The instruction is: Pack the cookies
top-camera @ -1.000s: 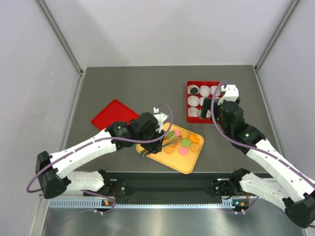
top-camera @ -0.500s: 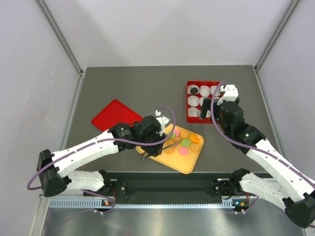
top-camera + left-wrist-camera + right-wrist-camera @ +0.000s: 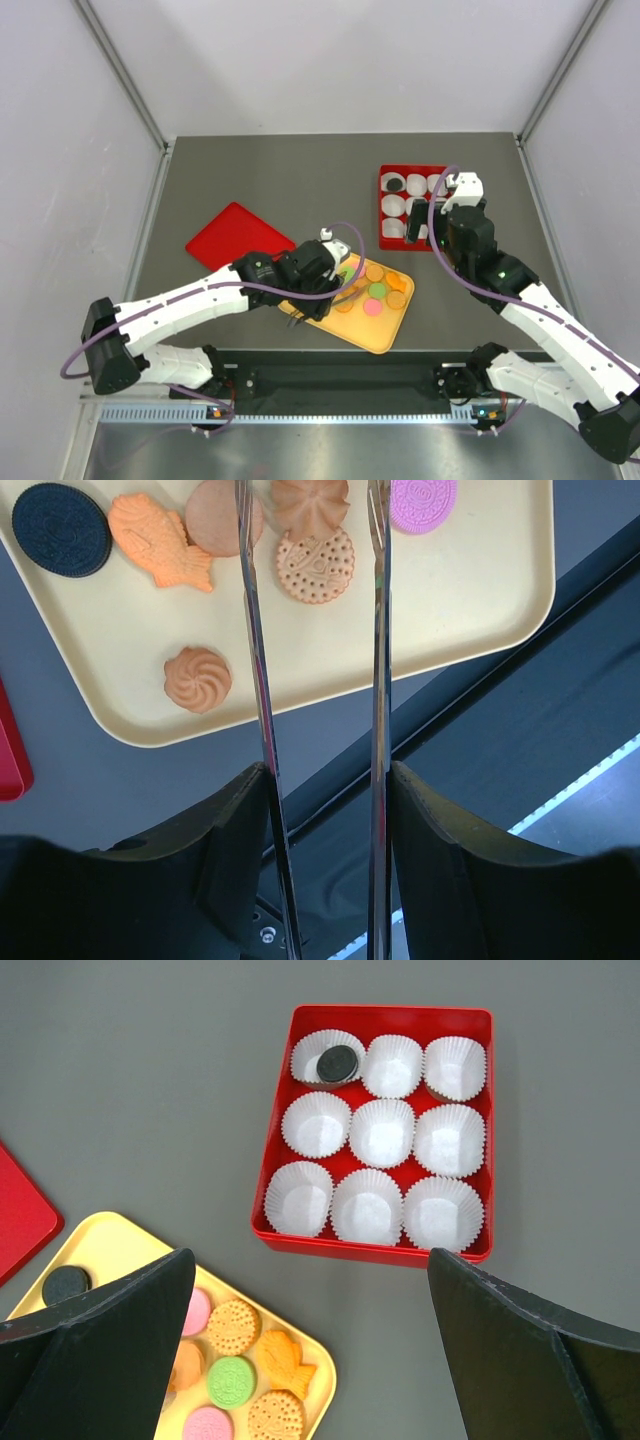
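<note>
Left fingers [image 3: 380, 680] apart above cookies [image 3: 313, 565]

The left arm [image 3: 180, 298] lies low and bent at the elbow, its white links running back from the fingers to the near-left base; the left gripper [image 3: 298, 314] tips downward; its two thin metal fingers [image 3: 258, 680] run parallel with a clear gap between them, their tips cut off at the wrist view's edge; a dark housing flanks the fingers' roots; the right arm [image 3: 550, 325] stands higher, its wrist raised behind the fingers; the right gripper [image 3: 425, 222] points mostly sideways, its broad dark fingers [image 3: 100, 1350] spread wide and holding nothing.
</note>
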{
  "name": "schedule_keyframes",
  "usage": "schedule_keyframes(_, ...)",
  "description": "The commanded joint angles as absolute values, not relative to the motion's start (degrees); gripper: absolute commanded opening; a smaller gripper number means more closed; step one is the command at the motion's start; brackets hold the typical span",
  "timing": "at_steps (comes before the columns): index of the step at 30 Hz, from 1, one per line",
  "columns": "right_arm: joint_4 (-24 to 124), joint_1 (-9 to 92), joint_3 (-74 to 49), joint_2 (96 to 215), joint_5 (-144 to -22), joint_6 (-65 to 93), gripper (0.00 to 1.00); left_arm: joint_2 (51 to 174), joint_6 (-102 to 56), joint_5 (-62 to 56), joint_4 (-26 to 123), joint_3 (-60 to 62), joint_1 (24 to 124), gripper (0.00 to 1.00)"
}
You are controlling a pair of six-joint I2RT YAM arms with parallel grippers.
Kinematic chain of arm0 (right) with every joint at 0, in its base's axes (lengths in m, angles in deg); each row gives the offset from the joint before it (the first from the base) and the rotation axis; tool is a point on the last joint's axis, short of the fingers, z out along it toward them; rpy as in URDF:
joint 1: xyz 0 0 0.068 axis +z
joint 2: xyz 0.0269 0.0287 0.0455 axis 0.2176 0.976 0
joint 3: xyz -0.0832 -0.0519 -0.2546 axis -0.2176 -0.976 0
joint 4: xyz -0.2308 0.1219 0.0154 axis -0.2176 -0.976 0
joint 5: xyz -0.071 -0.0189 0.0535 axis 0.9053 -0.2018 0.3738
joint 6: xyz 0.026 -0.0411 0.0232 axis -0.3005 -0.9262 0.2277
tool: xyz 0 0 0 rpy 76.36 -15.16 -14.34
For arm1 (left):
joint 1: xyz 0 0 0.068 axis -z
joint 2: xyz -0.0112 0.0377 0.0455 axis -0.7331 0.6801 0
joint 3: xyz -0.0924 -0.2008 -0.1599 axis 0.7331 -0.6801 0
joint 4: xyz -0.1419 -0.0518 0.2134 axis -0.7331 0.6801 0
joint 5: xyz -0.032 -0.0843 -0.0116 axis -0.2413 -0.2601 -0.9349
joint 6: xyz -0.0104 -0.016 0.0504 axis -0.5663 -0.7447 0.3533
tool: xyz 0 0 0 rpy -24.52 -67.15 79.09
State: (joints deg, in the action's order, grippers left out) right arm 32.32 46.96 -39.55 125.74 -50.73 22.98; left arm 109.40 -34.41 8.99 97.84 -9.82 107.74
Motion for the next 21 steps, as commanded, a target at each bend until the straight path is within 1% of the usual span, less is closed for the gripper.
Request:
schedule_keyframes(1,34.87,47.29,-38.6,125.27,-51.45,22.11,1.0,109.88,-34.58,10.43,97.59,-9.66,108.32,0.54)
schedule_keyframes(21,34.78,47.37,-39.66,124.57,-51.53,22.46,1.0,110.76,-34.85,10.6,96.98,-11.25,108.84,0.53)
